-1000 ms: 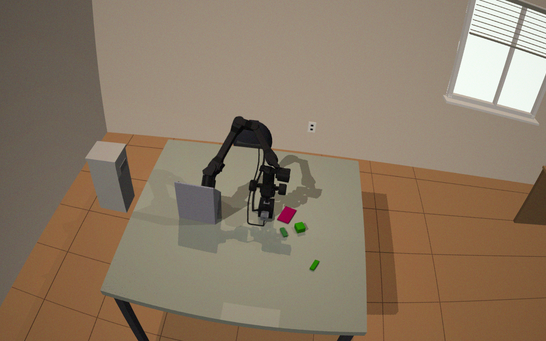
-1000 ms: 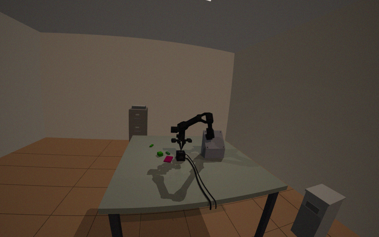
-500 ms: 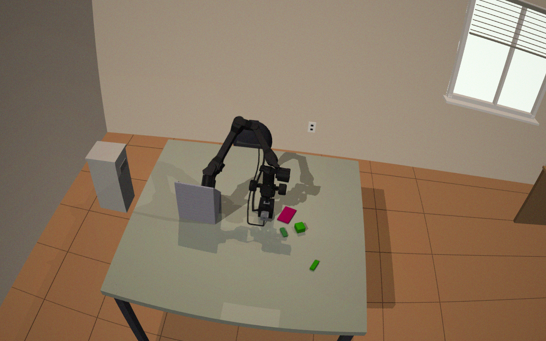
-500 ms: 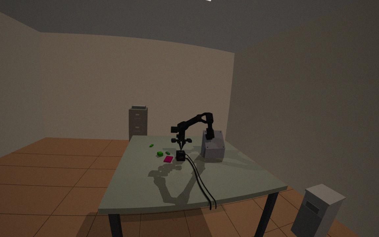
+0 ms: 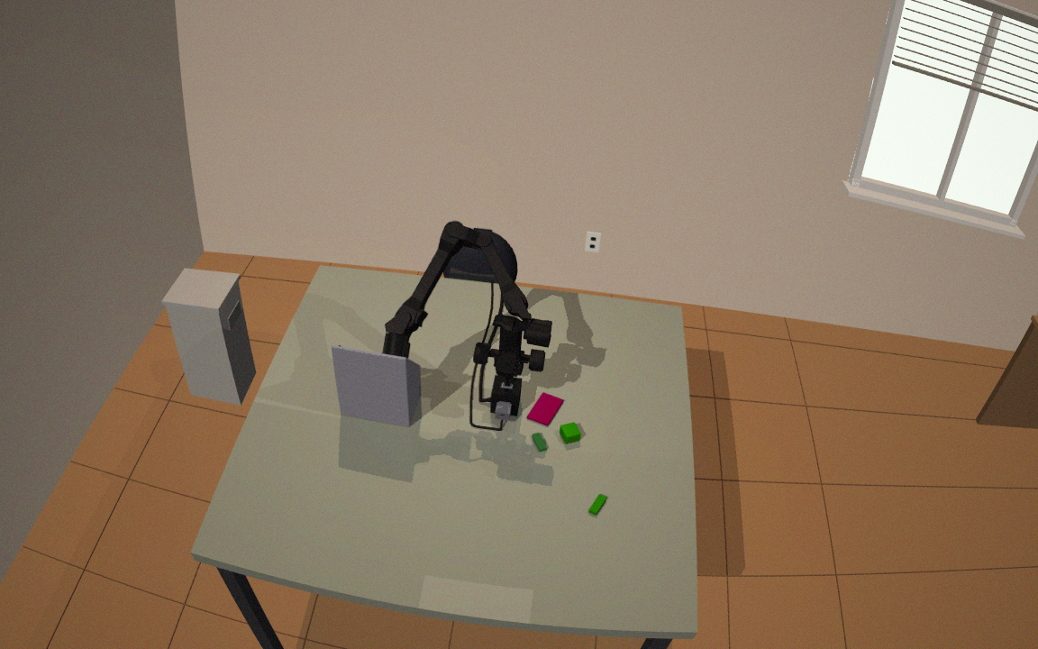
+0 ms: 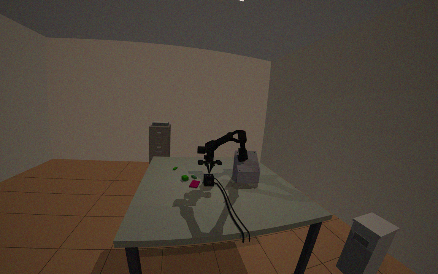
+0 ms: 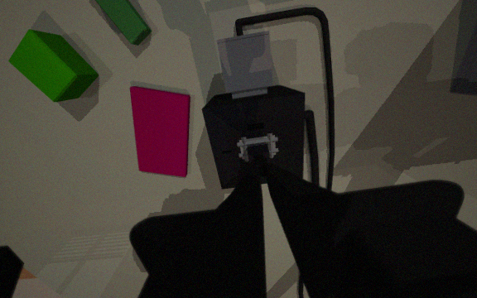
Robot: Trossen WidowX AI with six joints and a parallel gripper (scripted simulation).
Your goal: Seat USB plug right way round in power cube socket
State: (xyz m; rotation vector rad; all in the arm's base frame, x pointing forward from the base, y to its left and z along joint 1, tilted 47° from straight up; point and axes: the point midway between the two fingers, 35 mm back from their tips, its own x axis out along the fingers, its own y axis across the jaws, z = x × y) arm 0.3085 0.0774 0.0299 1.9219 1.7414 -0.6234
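Observation:
The black power cube [image 5: 511,396] [image 6: 208,181] [image 7: 284,112] stands on the table. The socket [image 7: 257,141] on its top shows as a silvery, bracket-like outline in the wrist view. My gripper [image 6: 209,172] [image 7: 261,170] points straight down over the cube top and is shut on the small dark USB plug [image 7: 258,153]. The plug is at the socket, mostly hidden by the fingertips and dark against the cube. How deep it sits and which way round it is cannot be told. A pale grey block [image 5: 503,409] [image 7: 247,62] with a cable is at another face of the cube.
A magenta flat piece [image 5: 545,409] [image 6: 194,183] [image 7: 161,132] lies beside the cube. Nearby are a green block [image 5: 569,433] [image 7: 44,62] and a darker green piece [image 5: 539,441] [image 7: 124,21]. Farther off lies another green piece [image 5: 597,504]. Black cables run beside the cube; a grey panelled box [image 5: 373,387] [image 6: 248,173] stands across them.

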